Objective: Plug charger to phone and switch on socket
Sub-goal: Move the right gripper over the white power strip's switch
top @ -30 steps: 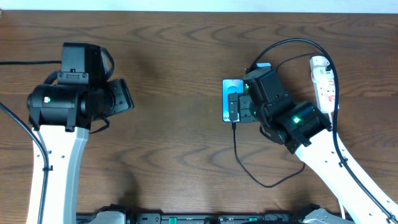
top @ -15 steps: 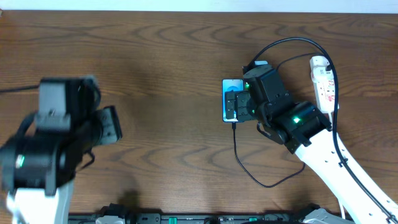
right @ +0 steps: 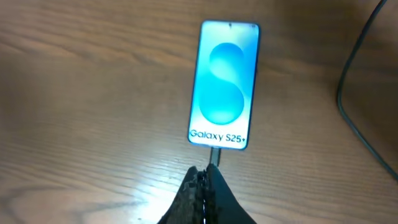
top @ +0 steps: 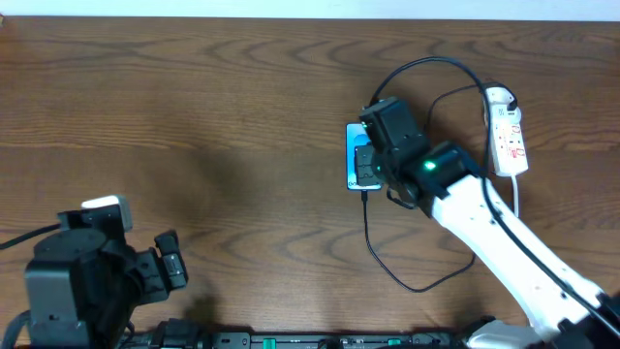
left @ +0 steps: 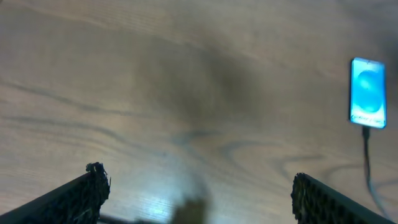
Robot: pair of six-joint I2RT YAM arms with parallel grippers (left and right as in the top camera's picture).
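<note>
The phone (right: 224,84) lies flat with its blue screen lit, dark text at its near end. The charger's black plug tip (right: 215,154) sits in that end, and its thin black cable (top: 373,247) loops toward the table's front. My right gripper (right: 204,175) is shut just behind the plug, with nothing visible between its fingers; from above it (top: 366,173) covers part of the phone (top: 353,145). The white socket (top: 507,134) lies at the far right. My left gripper (left: 202,190) is open and empty, high at the front left (top: 168,264), far from the phone (left: 368,93).
A black cable (top: 441,64) arcs behind the right arm toward the socket and shows at the right edge of the right wrist view (right: 357,93). The socket's white cord (top: 515,199) runs toward the front. Bare wood table (top: 242,116) spans the middle.
My left arm has pulled back to the front-left corner and its gripper has opened wide. My right gripper has shut and shifted slightly back and left over the phone.
</note>
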